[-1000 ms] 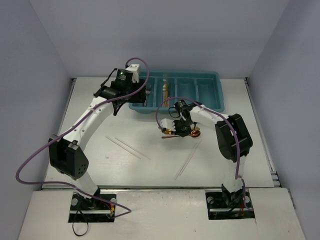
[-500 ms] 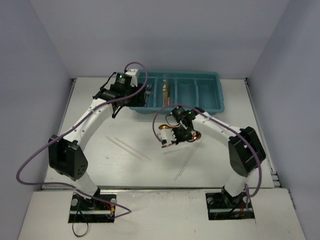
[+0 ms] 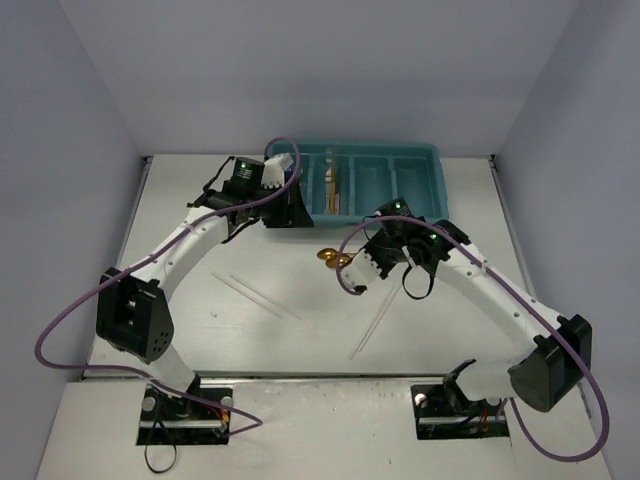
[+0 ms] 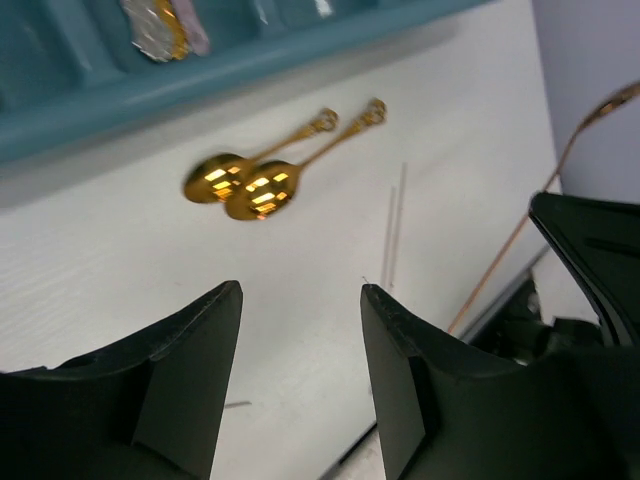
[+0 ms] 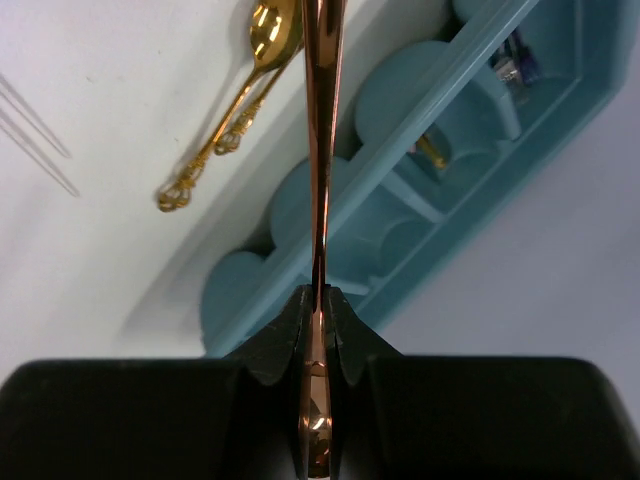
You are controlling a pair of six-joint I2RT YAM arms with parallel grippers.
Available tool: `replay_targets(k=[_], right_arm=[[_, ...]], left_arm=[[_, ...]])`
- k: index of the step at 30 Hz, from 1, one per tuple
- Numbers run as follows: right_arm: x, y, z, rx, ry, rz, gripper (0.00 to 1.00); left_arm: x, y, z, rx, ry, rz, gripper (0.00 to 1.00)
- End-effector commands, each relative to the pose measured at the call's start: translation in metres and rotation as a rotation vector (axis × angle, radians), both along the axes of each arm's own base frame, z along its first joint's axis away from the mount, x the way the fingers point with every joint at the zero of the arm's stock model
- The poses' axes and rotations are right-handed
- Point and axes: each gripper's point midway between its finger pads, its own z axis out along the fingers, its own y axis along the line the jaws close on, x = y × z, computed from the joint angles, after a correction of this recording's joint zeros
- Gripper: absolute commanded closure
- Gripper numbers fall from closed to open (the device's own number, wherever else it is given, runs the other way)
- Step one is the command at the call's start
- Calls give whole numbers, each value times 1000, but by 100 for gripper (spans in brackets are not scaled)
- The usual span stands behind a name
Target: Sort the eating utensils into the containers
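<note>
Since the previous frame the right gripper [image 5: 318, 320] has moved closer to the tray [image 5: 480, 90]. It is clamped on a copper utensil [image 5: 322, 180]. The left gripper [image 4: 300, 350], jaws apart, holds nothing. Two gold spoons [image 4: 245, 185] lie just in front of the tray.

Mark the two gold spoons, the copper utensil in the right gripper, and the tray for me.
gold spoons [image 4: 258, 197]: left wrist view, bowl of the nearer spoon.
copper utensil [image 5: 321, 150]: right wrist view, middle of its handle.
tray [image 3: 420, 185]: top external view, bare floor of the rightmost compartment.
</note>
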Motion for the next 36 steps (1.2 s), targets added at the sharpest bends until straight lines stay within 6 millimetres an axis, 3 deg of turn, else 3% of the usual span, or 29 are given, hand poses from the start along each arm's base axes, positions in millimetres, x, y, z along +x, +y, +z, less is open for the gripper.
replay_targets(k=[1,4,10,15,22,28,34,36], right_arm=[[11,-5,19,-47,-190,228,100],[30,-23,22,-96,-255,332,100],[43,-14,35,-57,-324,493,100],[39,-1,39,-33,-358,586,100],[29,6,41,-15,-374,631,100],[24,6,44,-16,-383,632,100],[22,6,44,-24,-391,643,100],[20,6,43,-31,-396,654,100]], left_arm=[[-24,-34,41,-200,-26,-168,52],[-22,-35,42,-210,-48,-159,53],[-30,-64,61,-327,-48,-237,58],[-56,-97,51,-311,-41,-351,59],[-62,-117,25,-243,15,-413,61],[-67,-129,25,-241,22,-451,61],[-84,-142,16,-230,61,-513,74],[-87,-144,15,-233,70,-523,88]])
